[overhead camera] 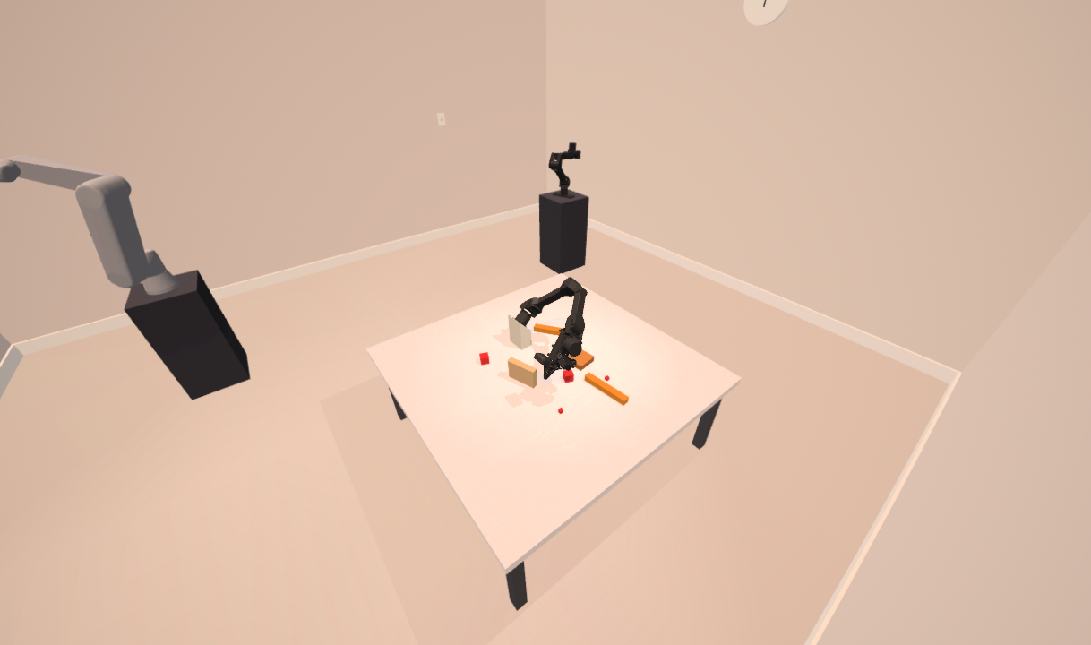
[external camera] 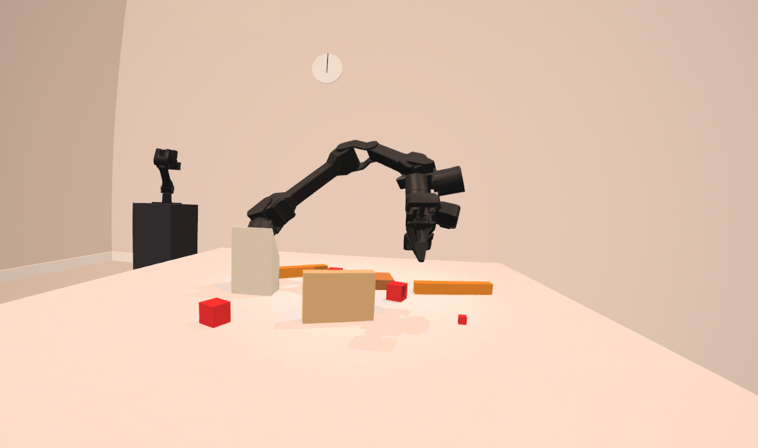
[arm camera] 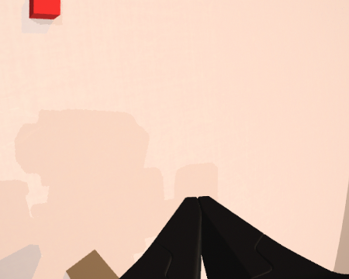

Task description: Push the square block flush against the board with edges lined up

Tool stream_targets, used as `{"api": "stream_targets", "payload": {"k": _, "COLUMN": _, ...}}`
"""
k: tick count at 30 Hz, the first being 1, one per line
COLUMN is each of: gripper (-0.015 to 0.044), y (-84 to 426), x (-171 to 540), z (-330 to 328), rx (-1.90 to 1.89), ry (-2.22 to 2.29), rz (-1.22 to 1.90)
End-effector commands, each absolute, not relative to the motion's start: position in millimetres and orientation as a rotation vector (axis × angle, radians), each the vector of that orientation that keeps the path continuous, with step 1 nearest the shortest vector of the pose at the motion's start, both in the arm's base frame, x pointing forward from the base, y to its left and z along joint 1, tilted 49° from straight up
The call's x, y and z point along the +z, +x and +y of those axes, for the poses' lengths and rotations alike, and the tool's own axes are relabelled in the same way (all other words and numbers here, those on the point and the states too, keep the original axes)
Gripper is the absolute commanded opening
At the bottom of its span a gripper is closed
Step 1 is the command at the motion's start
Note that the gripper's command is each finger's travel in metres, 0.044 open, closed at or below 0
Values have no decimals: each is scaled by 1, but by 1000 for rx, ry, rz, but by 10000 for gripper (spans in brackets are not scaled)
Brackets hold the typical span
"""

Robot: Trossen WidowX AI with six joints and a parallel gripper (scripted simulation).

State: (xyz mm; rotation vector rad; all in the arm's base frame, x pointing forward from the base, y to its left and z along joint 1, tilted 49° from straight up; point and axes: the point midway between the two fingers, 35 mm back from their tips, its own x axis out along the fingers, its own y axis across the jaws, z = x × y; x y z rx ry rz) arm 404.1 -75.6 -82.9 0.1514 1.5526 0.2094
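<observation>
The flat orange square block lies at mid-table, partly hidden behind my arm; in the exterior view it peeks out behind a tan block. One long orange board lies just in front of it, with a gap between them. A second orange board lies farther back. My gripper is shut and empty. It points straight down and hangs above the table, between the tan block and the square block, touching nothing.
An upright tan block and a cream block stand to the left. Red cubes lie around: one at the left, one by the square block, a tiny one in front. The wrist view shows a red cube.
</observation>
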Motion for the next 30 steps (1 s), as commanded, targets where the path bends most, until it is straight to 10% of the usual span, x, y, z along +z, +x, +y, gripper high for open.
{"api": "stream_targets", "payload": {"k": 1, "gripper": 0, "y": 390, "x": -91, "z": -83, "rx": 170, "ry": 265, "rz": 1599}}
{"api": "stream_targets", "payload": {"k": 30, "gripper": 0, "y": 284, "x": -123, "z": -134, "rx": -243, "ry": 1239, "rz": 1830}}
